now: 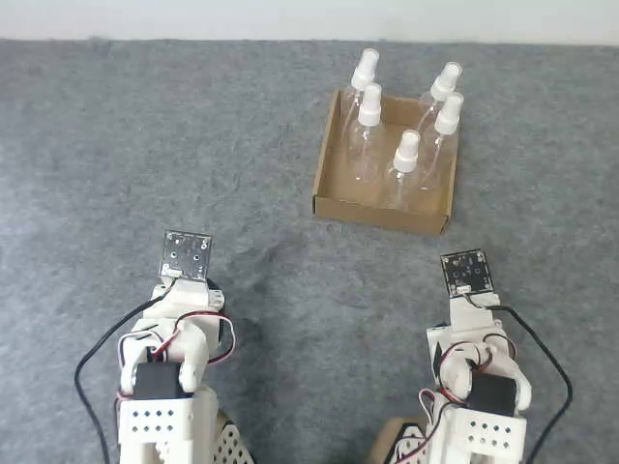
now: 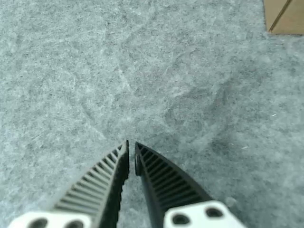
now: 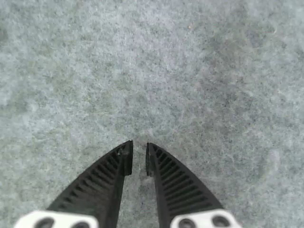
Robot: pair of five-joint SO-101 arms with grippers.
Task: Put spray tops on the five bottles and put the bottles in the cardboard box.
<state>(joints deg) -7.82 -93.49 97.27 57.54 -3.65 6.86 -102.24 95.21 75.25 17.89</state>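
The cardboard box [image 1: 379, 211] stands at the back right of the grey felt, its corner [image 2: 285, 16] showing in the left wrist view. Inside it stand several clear bottles [image 1: 366, 145], upright, each with a white spray top [image 1: 406, 152] on it. Both arms are folded back at the near edge, well short of the box. My left gripper [image 2: 131, 144] is shut over bare felt with nothing between its fingers. My right gripper [image 3: 138, 144] is also shut and holds nothing, its tips just off the felt.
Grey felt [image 1: 145, 145] covers the whole table. The left arm's body [image 1: 169, 387] and the right arm's body [image 1: 479, 396] sit at the near edge with their cables looping beside them. A pale wall runs along the far edge.
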